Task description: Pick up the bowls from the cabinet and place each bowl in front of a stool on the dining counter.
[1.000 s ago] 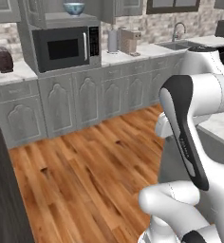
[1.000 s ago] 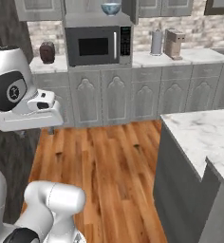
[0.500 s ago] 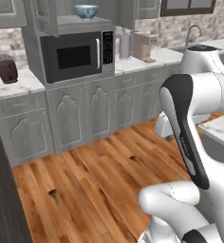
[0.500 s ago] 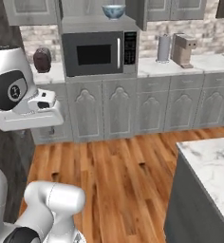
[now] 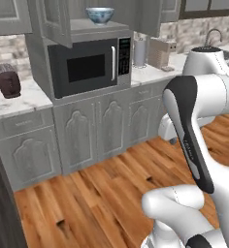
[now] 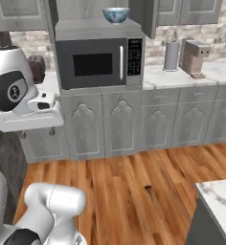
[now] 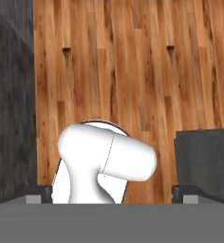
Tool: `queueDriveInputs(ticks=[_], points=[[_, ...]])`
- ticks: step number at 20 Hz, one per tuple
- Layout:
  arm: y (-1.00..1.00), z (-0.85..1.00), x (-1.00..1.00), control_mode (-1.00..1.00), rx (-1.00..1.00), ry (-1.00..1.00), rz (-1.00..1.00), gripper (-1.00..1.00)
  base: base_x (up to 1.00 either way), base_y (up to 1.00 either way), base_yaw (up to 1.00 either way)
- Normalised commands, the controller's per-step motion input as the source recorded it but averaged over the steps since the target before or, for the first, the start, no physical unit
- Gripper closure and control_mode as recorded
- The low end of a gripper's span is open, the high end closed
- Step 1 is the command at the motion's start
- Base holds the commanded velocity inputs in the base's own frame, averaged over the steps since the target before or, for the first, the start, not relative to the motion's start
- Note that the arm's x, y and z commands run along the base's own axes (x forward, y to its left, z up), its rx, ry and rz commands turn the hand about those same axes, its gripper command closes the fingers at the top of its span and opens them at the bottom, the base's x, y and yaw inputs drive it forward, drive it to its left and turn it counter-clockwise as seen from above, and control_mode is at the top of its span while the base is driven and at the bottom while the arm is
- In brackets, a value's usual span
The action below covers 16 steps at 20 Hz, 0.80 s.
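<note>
bowl on the shelf above the microwave, arm folded back with jaws spread and empty

at the left of the left base view a dark toaster (image 5: pixel 7 80) stands on the marble worktop (image 5: pixel 19 99). next to it comes the black-fronted microwave (image 5: pixel 87 66), set in a grey housing, and on the pale shelf (image 5: pixel 94 26) above it sits a painted bowl (image 5: pixel 99 14), white with a blue-teal pattern, upright, with the open cabinet door (image 5: pixel 53 19) just to its left. further right on the worktop are a paper towel roll (image 5: pixel 139 51) and a tan coffee machine (image 5: pixel 160 52). below run the low ornate-door base cabinets (image 5: pixel 97 135) and the wood floor (image 5: pixel 102 198).

in the hand view the gripper (image 7: pixel 112 192) points down at the floorboards, its two dark fingertips (image 7: pixel 40 192) standing far apart at the bottom corners with nothing between them.

at the lower right of the right base view a corner of the dining counter (image 6: pixel 220 198) shows, white marble on a grey base, well apart from the bowl.
</note>
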Motion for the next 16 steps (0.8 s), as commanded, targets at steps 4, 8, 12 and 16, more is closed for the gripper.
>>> queueDriveInputs(ticks=[4,8,12,16], points=[[0.00,0.00,0.00,1.00,0.00,0.00,0.00,-1.00,1.00,-0.26,0.00],[0.00,0.00,0.00,1.00,0.00,0.00,0.00,-1.00,0.99,-0.28,0.00],[0.00,0.00,0.00,1.00,0.00,0.00,0.00,-1.00,0.91,-0.10,0.00],[0.00,0.00,0.00,1.00,0.00,0.00,0.00,-1.00,0.71,0.00,0.00]])
